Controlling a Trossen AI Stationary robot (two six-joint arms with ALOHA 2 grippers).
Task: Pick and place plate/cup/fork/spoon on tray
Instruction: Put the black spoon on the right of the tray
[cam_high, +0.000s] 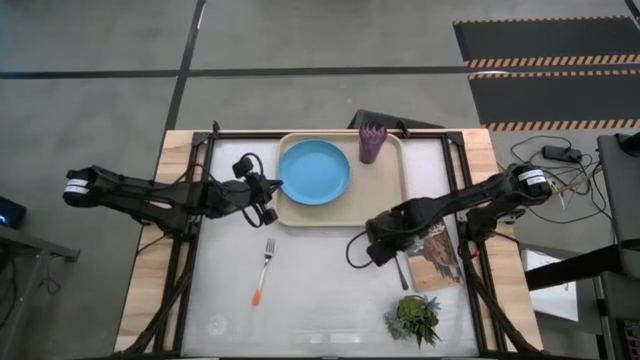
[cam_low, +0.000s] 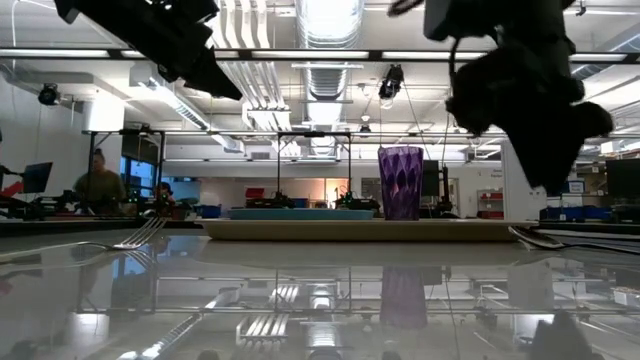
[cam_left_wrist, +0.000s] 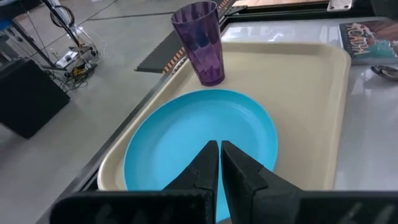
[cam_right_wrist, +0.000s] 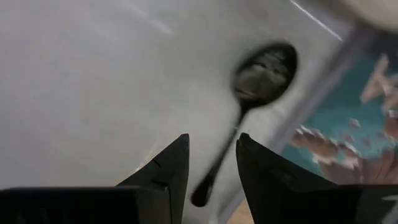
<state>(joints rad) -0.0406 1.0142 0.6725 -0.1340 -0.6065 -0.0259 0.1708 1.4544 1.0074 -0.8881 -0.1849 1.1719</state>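
Dark grey spoon (cam_right_wrist: 261, 74) lies blurred beside the picture-covered book (cam_high: 437, 258), under the parted right gripper (cam_right_wrist: 211, 165). Clenched left gripper (cam_left_wrist: 219, 163) hides the light-blue round plate's (cam_left_wrist: 199, 140) near edge

Overhead, table-level and two close wrist views, tray (cam_high: 340, 205) shared.

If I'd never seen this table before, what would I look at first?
Probably the bright blue plate on the big cream tray, with the purple cup standing in the tray's far right corner. Next, the right gripper, jaws open, hovering over the dark spoon beside a picture book, and the orange-handled fork lying alone on the table.
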